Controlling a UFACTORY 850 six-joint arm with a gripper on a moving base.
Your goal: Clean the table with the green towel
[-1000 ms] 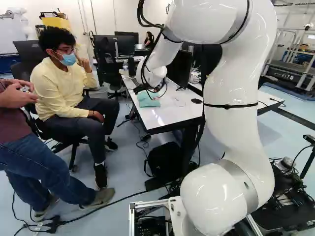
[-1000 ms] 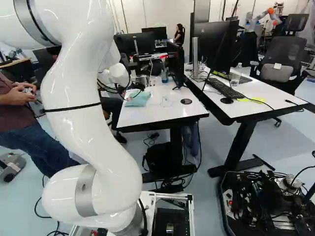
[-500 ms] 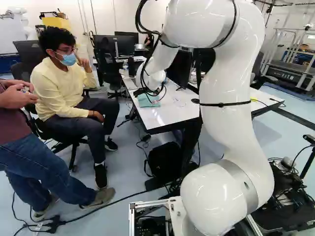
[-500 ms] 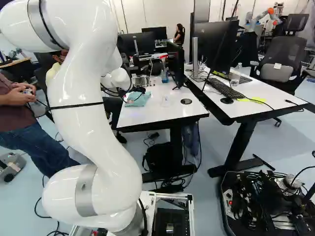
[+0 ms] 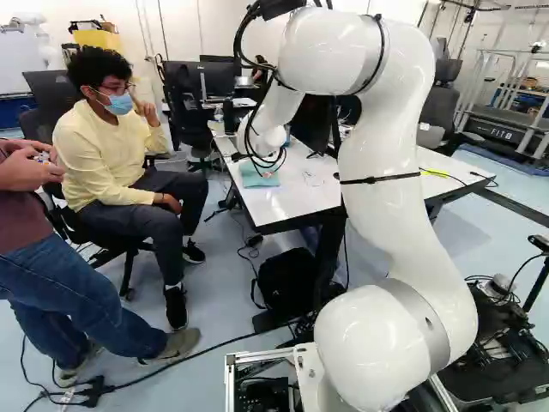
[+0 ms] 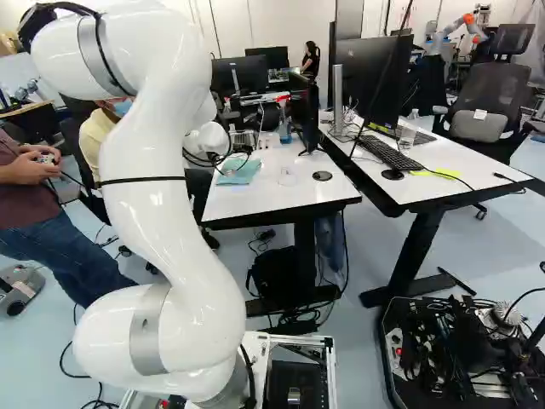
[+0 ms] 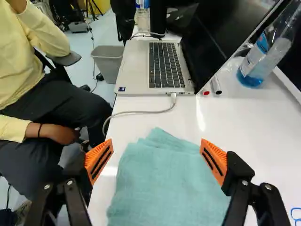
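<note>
My gripper (image 5: 250, 160) is low over the near end of the white table (image 5: 296, 194) in the left base view, at the green towel (image 5: 258, 176). In the wrist view the gripper (image 7: 156, 141) stands wide open, its orange pads on either side of the towel (image 7: 162, 181). The cloth lies spread in a loose layered pile, its far corner reaching slightly ahead of the fingertips. No cloth is pinched between the pads. Whether the fingertips touch the tabletop cannot be told.
Ahead of the gripper stand an open laptop (image 7: 164, 66), two markers (image 7: 211, 87) and a bottle of blue liquid (image 7: 263, 59). Blue lines (image 7: 295, 214) show beside the right finger. A seated person (image 5: 116, 163) is close beside the table. Another robot (image 6: 456, 30) stands far back.
The arm's upper joints have swung leftward in the left base view and rightward in the right base view. The gripper has stayed near the towel. The base has not moved.
</note>
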